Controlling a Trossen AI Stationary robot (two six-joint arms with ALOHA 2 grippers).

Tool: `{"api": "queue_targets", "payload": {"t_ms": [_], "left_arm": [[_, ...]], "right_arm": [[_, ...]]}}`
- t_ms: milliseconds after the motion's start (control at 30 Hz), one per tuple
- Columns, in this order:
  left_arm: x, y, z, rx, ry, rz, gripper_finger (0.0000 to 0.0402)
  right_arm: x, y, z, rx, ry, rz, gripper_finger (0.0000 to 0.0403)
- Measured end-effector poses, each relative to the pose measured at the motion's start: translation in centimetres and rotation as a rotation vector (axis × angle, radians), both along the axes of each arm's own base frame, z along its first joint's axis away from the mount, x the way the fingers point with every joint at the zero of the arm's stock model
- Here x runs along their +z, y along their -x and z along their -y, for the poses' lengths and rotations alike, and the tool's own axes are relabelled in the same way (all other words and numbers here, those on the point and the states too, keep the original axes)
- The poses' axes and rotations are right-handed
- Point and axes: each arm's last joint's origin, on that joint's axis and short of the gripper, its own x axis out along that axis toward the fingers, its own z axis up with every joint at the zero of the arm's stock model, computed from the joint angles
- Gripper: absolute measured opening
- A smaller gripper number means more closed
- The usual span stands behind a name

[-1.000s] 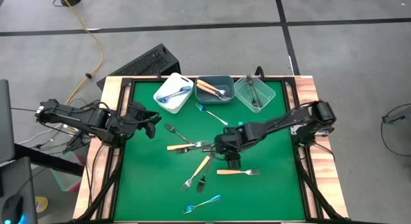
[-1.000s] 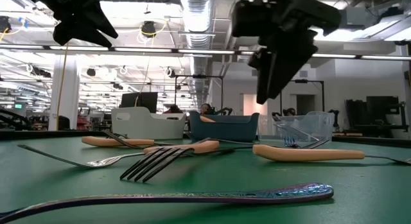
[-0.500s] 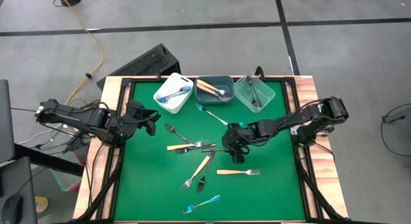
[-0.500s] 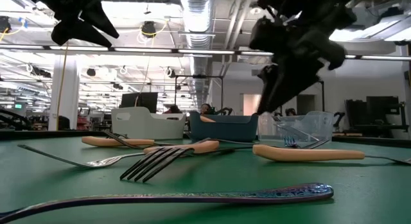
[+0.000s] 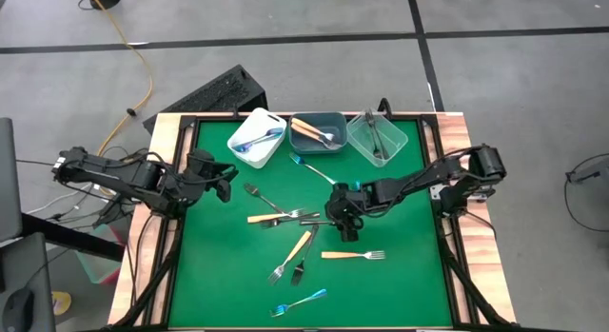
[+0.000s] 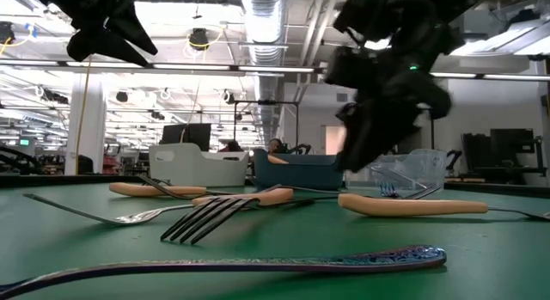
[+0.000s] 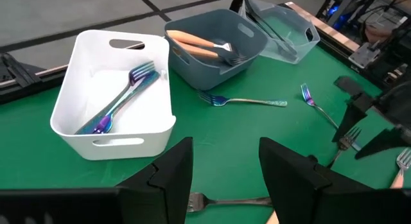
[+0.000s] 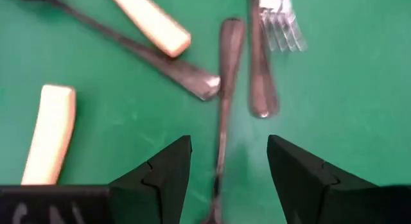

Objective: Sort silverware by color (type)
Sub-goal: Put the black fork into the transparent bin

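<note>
Loose silverware lies flat on the green mat: orange-handled forks, blue forks, silver ones and a dark one. My right gripper hangs open just above the middle cluster. In its wrist view its fingers stand on either side of a thin dark-silver handle without touching it. Beside that handle lie a silver fork and two orange handles. My left gripper waits open, raised at the table's left edge.
Three bins stand along the far edge. The white one holds blue forks, the grey-blue one holds orange-handled pieces, and the clear one holds dark pieces. A wooden frame borders the mat. The near right part of the mat lies bare.
My right gripper has sunk toward the silverware cluster in the table's middle and tipped more steeply down, its fingers staying open. No silverware has moved.
</note>
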Motion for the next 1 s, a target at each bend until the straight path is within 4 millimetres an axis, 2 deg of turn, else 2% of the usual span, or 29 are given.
{"api": "queue_targets", "payload": {"t_ms": [133, 267, 400, 533, 1000], "left_arm": [[0.0, 0.0, 0.0, 0.000, 0.000, 0.001, 0.0162], [0.0, 0.0, 0.0, 0.003, 0.004, 0.004, 0.0162], [0.0, 0.0, 0.0, 0.004, 0.005, 0.006, 0.0162], [0.0, 0.0, 0.0, 0.004, 0.006, 0.006, 0.0162], [0.0, 0.0, 0.0, 0.003, 0.000, 0.003, 0.0162]], "right_arm": [[-0.7, -0.2, -0.1, 0.004, -0.001, -0.015, 0.0218], [-2.5, -0.2, -0.4, -0.007, -0.001, -0.077, 0.0218], [-3.5, -0.6, -0.8, -0.039, -0.016, -0.094, 0.0218], [-3.8, -0.5, -1.2, -0.047, -0.013, -0.109, 0.0206], [-3.9, -0.1, -1.2, -0.127, -0.036, -0.147, 0.0062]]}}
